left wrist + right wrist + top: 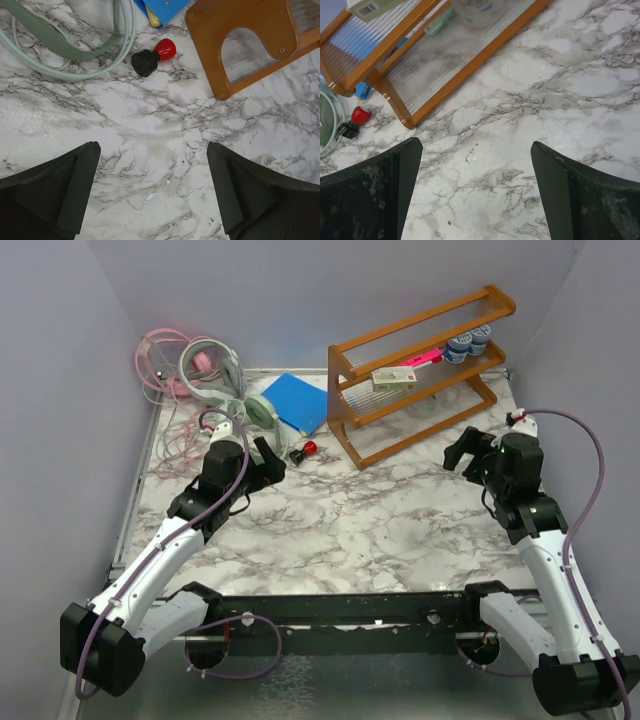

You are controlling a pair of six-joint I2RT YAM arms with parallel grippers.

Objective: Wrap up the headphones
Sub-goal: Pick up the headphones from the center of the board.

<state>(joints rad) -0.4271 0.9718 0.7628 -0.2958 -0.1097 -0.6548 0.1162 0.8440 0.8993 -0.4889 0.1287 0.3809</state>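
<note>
Hovering over the marble surface point(380, 530) with the left jaws spread wide apart, gripping nothing, dark fingertips point(60, 195) low in the left wrist view. Same on the right: right jaws parted wide, clamped on nothing, hanging above bare marble near the right end of a wooden rack point(420, 370). Heaped in the far left corner, the headphones point(215, 380): pink headset point(160, 355) against the back wall, silver-grey headset point(212, 368) just beside it, mint green headset point(262, 408) nearest the left arm point(215, 490), thin cables trailing loosely down the left edge. Not held by either arm. From the left wrist: mint green band and cable looping at top left, a small red-and-black object point(152, 56) near that loop, a blue pad point(165, 7) just behind.
</note>
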